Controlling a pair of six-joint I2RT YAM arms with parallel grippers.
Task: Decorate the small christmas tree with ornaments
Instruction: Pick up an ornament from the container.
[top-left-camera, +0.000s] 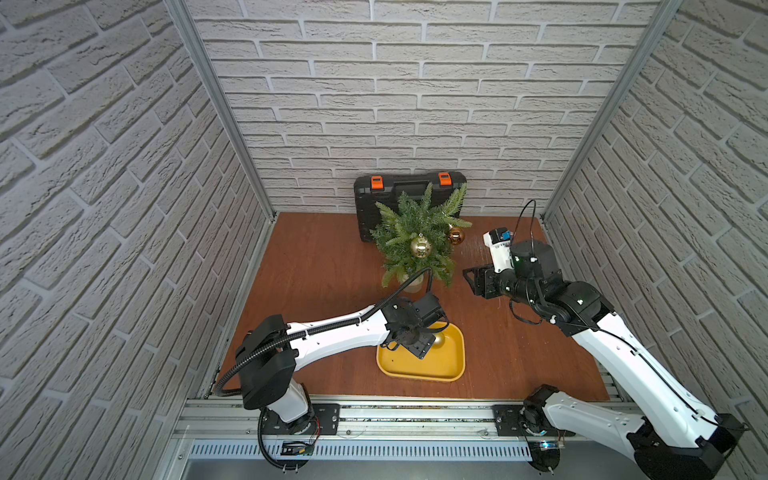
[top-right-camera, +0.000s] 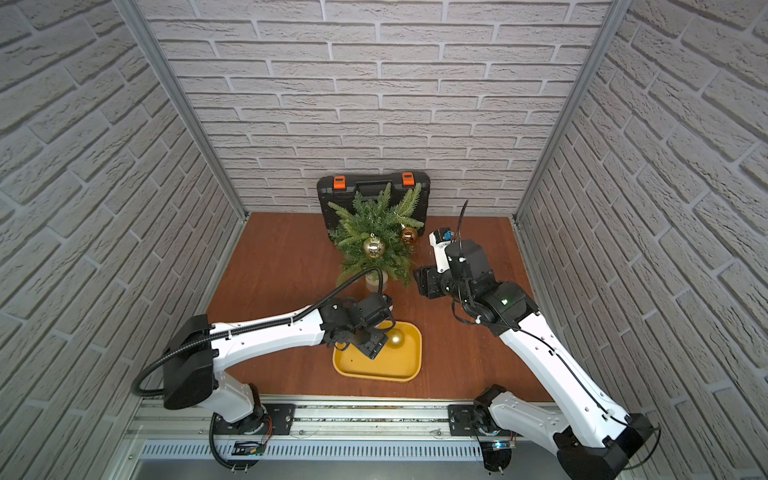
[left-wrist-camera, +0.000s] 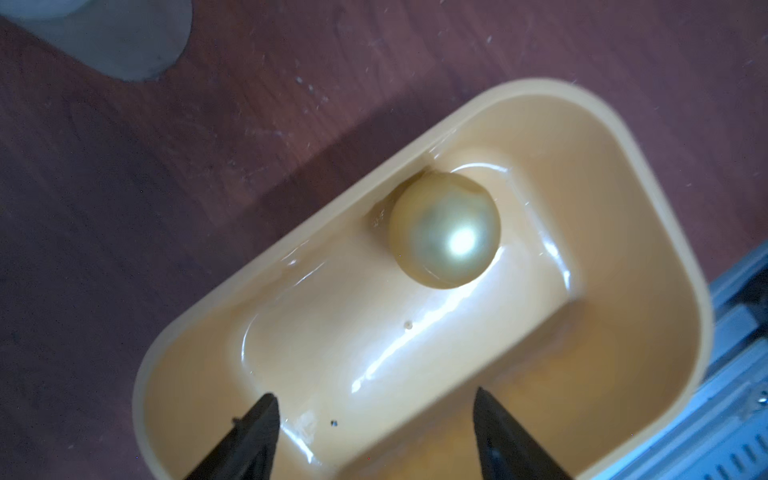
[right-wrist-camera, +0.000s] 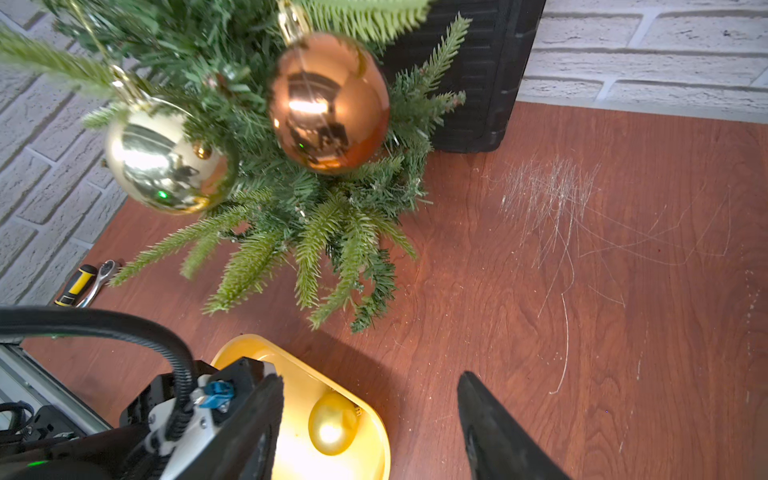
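Note:
The small christmas tree (top-left-camera: 415, 232) (top-right-camera: 372, 226) (right-wrist-camera: 299, 216) stands at the back of the table. Two ornaments hang on it: a mirror-like pale gold one (top-left-camera: 420, 248) (top-right-camera: 373, 248) (right-wrist-camera: 162, 162) and a copper one (top-left-camera: 456, 235) (top-right-camera: 409, 235) (right-wrist-camera: 328, 104). A third, matte gold ornament (left-wrist-camera: 444, 228) (right-wrist-camera: 332, 424) (top-right-camera: 395, 338) lies in the yellow tray (top-left-camera: 419, 372) (left-wrist-camera: 623, 374). My left gripper (left-wrist-camera: 376, 392) hovers over the tray, open and empty, a short way from the gold ornament. My right gripper (right-wrist-camera: 372, 376) (top-left-camera: 473, 280) hangs open beside the tree's right side, holding nothing.
A black case with orange latches (top-left-camera: 409, 195) leans on the back wall behind the tree. A ratchet and a yellow-handled screwdriver (right-wrist-camera: 89, 282) lie on the table near the left wall. Brick walls close in three sides. The tree's pale base (left-wrist-camera: 104, 33) stands close to the tray.

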